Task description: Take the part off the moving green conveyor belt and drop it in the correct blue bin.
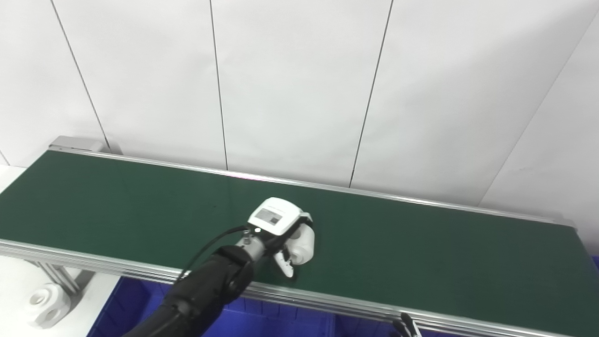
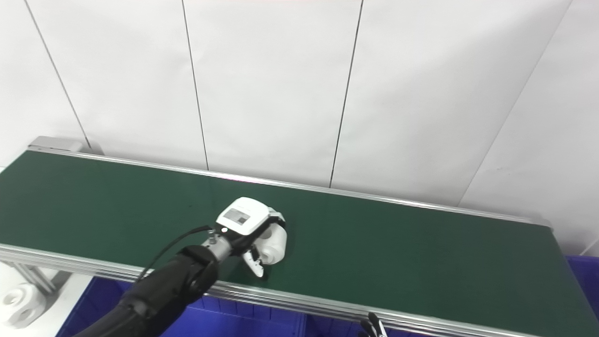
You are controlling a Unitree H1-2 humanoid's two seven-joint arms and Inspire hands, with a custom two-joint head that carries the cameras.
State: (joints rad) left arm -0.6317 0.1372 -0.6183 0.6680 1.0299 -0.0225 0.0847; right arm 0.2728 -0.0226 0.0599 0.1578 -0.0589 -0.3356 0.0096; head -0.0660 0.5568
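Note:
The green conveyor belt [image 1: 421, 252] runs across the picture from left to right. A white, roughly cylindrical part [image 1: 303, 244] lies on the belt near its front edge. My left hand [image 1: 278, 229] reaches over the front rail, and its fingers are curled over the part with the thumb in front of it. The hand also shows in the right eye view [image 2: 248, 227], still open around the part [image 2: 273, 243]. Only the dark fingertips of my right hand [image 1: 405, 326] show at the bottom edge, below the belt's front rail.
A blue bin [image 1: 262, 320] sits below the belt's front rail, under my left arm. Another blue bin [image 2: 584, 276] shows at the far right. A white part [image 1: 47, 304] lies on the white surface at the lower left. A white panelled wall stands behind the belt.

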